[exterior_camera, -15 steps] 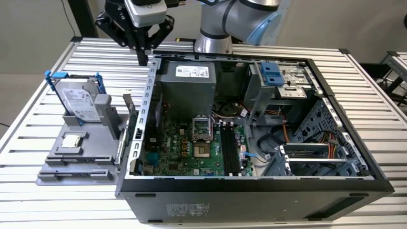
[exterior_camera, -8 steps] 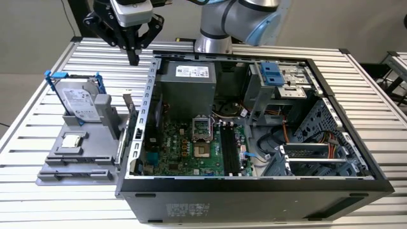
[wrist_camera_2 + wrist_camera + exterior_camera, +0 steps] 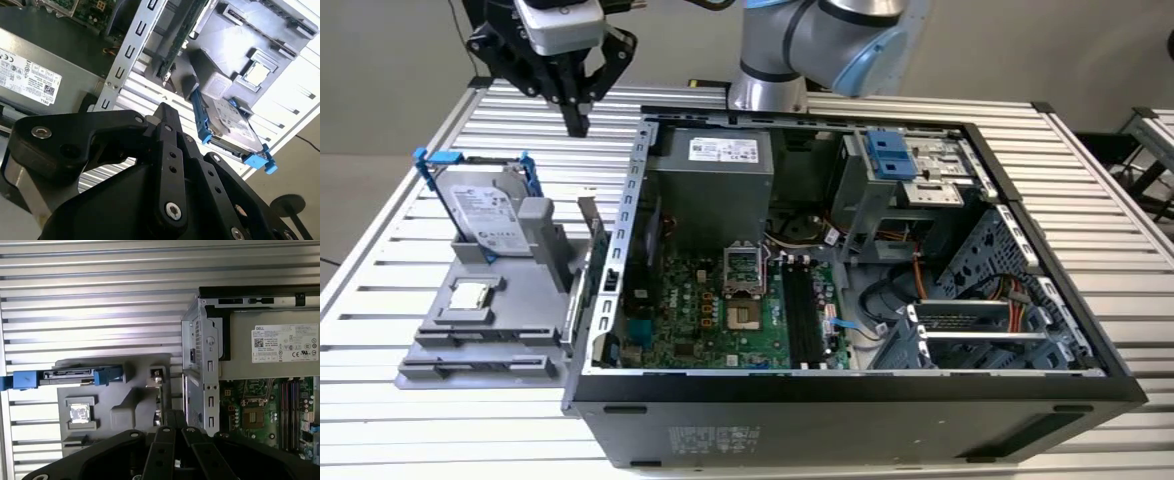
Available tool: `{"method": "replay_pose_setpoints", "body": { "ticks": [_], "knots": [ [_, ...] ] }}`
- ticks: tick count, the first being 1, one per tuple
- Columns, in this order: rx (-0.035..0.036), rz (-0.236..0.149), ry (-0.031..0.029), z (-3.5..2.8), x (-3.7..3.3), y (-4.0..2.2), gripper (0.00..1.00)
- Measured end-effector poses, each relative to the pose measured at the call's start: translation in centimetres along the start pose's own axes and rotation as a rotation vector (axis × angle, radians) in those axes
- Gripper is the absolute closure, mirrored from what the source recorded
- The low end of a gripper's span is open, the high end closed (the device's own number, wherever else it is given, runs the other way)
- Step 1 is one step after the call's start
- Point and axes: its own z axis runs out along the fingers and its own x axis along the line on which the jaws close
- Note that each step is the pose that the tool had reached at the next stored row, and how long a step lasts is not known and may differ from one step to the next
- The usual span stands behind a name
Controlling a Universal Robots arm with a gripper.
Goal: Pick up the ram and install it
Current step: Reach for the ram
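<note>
Jaws pressed together on nothing, the gripper (image 3: 574, 118) hangs over the slatted table (image 3: 387, 230). The ram (image 3: 177, 42) sits in the gray fixture (image 3: 494, 345), at the other end from the blue-framed hard drive (image 3: 487, 215). Farther off, the first wrist view shows the power supply's white printed label (image 3: 284, 344) and the motherboard slots (image 3: 290, 410).

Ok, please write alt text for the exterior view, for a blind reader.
A robot arm's pincer, shut and empty, hangs above a slatted metal table, near a grey fixture holding a blue-framed hard drive; an open computer case lies at the exterior view's right.
</note>
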Motion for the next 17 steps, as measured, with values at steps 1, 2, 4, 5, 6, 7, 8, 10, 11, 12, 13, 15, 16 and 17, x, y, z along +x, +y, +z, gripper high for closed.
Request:
{"method": "replay_pose_setpoints", "body": {
  "ticks": [1,2,4,5,6,7,8,10,11,12,13,15,16,17],
  "knots": [
    [0.0,0.0,0.0,0.0,0.27,-0.01,1.0],
    [0.0,0.0,0.0,-0.01,0.55,-0.03,1.0],
    [0.0,0.0,0.0,-0.01,1.1,-0.07,1.0],
    [-0.0001,0.0,0.0,-0.01,1.36,-0.08,1.0],
    [-0.0001,0.0,-0.0001,0.0,1.63,-0.1,1.0],
    [-0.0001,0.0,-0.0001,0.0,1.91,-0.12,1.0],
    [0.0,0.0,-0.0001,-0.01,2.27,-0.14,1.0],
    [0.0,0.0,-0.0001,-0.02,2.98,-0.18,1.0],
    [0.0,0.0,0.0,-0.02,3.37,-0.2,1.0],
    [0.0,0.0,0.0,-0.03,3.75,-0.23,1.0],
    [-0.0001,0.0,-0.0001,-0.03,4.11,-0.25,1.0],
    [0.0,0.0,0.0,-0.04,4.79,-0.29,1.0],
    [0.0,0.0,0.0,-0.04,5.1,-0.31,1.0],
    [0.0,-0.001,0.0,-0.05,5.42,-0.33,1.0]
  ]
}}
